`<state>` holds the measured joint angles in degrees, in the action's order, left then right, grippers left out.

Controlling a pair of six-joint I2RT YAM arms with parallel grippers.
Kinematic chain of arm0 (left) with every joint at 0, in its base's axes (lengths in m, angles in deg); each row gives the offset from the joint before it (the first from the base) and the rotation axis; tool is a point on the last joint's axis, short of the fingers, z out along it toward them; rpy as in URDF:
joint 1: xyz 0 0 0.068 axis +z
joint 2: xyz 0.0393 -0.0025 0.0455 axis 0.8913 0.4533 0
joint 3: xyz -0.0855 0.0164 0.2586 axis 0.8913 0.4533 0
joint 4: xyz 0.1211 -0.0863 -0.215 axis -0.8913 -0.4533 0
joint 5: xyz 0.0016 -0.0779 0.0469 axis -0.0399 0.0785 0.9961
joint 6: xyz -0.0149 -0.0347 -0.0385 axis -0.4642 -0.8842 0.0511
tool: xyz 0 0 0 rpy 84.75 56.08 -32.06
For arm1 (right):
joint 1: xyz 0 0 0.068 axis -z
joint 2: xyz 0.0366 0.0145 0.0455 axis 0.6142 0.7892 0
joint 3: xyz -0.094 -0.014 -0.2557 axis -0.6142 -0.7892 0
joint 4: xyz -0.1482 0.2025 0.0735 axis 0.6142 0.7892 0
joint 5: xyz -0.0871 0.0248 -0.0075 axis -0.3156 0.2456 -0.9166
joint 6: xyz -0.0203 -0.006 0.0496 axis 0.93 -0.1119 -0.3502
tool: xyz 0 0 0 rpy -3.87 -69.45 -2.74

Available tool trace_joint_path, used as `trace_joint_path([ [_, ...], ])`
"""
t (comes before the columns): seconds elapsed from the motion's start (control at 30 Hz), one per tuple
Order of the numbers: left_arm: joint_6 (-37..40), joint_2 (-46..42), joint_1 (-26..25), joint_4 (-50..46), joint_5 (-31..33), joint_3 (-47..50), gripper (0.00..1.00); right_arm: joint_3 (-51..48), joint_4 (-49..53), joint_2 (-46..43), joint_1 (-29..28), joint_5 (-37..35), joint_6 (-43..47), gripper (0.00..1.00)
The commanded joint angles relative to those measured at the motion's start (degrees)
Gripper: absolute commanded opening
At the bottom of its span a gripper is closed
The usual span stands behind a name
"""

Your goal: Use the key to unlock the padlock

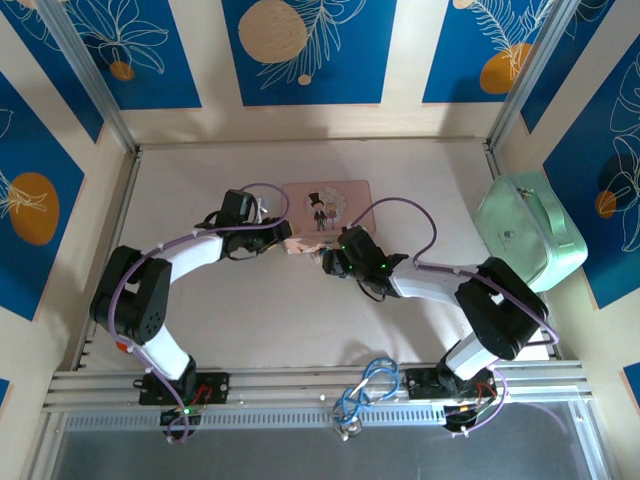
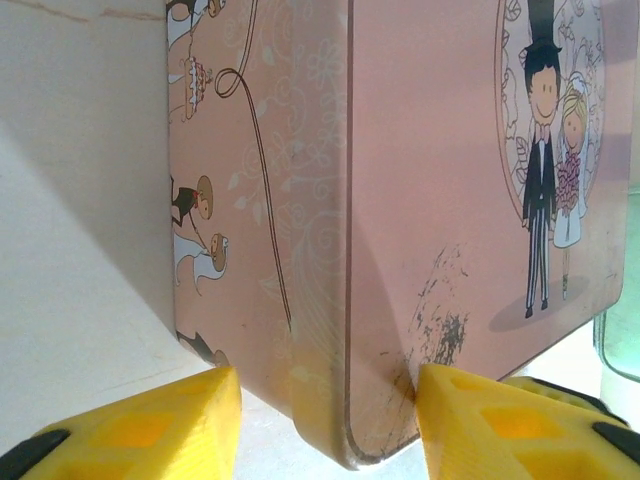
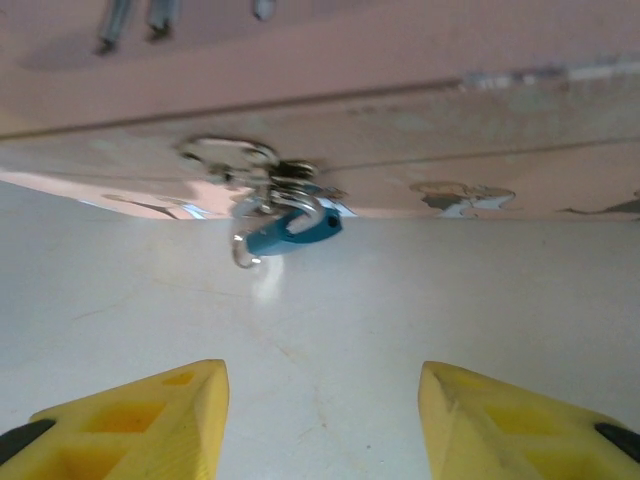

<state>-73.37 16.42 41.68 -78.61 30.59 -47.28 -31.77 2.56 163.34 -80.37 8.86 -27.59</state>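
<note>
right end effector (image 3: pixel 320 372), fingers apart, faces the teal padlock (image 3: pixel 290 232) dangling at the edge of the pink tin box (image 3: pixel 450 130) close to the desk (image 3: pixel 330 310), probably light, free-swinging and slippery, best pinched across its body, while left end effector (image 2: pixel 325 375) straddles a box corner, unclamped.

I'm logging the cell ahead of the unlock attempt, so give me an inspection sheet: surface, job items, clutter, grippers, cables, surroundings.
Surface: pale table, faint scratch marks.
Job's things: teal padlock hangs from the hasp on the pink tin; key not made out.
Clutter: mint-green case by the right wall.
Grippers: left gripper straddles the tin's scuffed corner, and whether it is gripping is unclear; right gripper is open, facing the padlock but not touching it.
Cables: purple cables loop over both arms; blue coil at the front rail.
Surroundings: blue leaf-print panels.
</note>
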Motion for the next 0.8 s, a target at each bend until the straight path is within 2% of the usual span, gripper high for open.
trace_joint_path([
  [0.0,2.33,-0.55,0.89,-3.59,-0.10,-2.15,0.52,-0.89,-1.47,-2.57,0.16,2.07,1.19,0.53],
  [0.3,3.69,-0.10,1.05,-5.49,0.33,-4.47,0.52,1.12,-0.75,0.15,2.22,3.78,2.80,0.51],
  [0.77,4.38,0.34,1.15,-5.67,-0.20,-3.85,0.48,7.03,1.43,7.06,1.65,3.29,6.98,0.48],
])
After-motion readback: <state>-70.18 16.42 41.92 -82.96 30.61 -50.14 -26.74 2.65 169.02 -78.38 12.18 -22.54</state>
